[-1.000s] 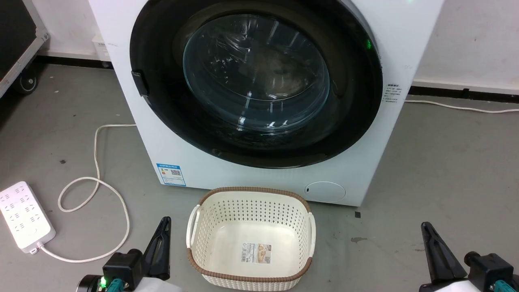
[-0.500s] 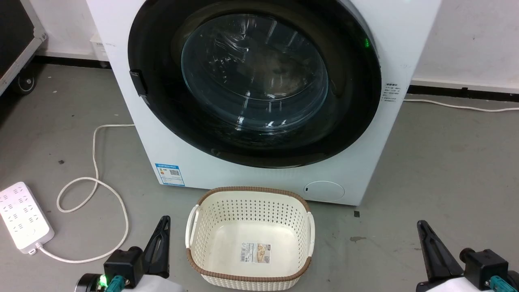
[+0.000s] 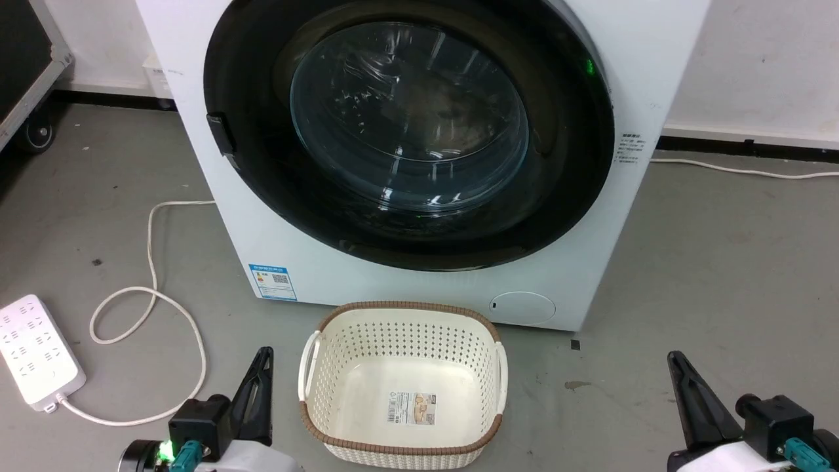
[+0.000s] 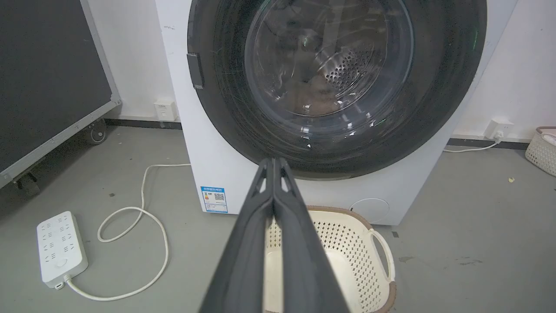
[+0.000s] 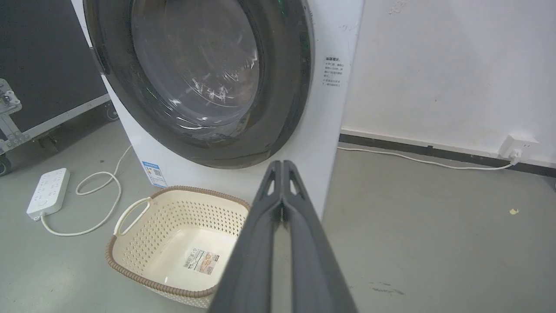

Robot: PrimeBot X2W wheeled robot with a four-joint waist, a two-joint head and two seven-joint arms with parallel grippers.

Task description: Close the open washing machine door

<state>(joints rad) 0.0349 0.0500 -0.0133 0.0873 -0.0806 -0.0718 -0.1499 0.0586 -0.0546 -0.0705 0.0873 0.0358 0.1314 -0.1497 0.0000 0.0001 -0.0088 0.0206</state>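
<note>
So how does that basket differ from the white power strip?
The basket is a deep open tub with holed cream walls and a brown rim; the power strip is a flat white slab. The basket stands right before the washing machine; the power strip lies off to the left. The power strip trails a looping cable; the basket has none. Both rest on the grey floor.

The left gripper (image 3: 264,357) and right gripper (image 3: 675,360) have black fingers. Between them is a cream basket (image 3: 314,373) patterned with rows of small holes and rimmed by a brown woven band. Ahead of both, the door (image 3: 406,124) has a glossy black rim around clear glass. It is set in a white washing machine (image 3: 367,282) with a blue label (image 3: 272,282). Left of the left gripper, a white power strip (image 3: 36,354) and white cable (image 3: 154,298) lie on the grey floor (image 3: 708,262).
</note>
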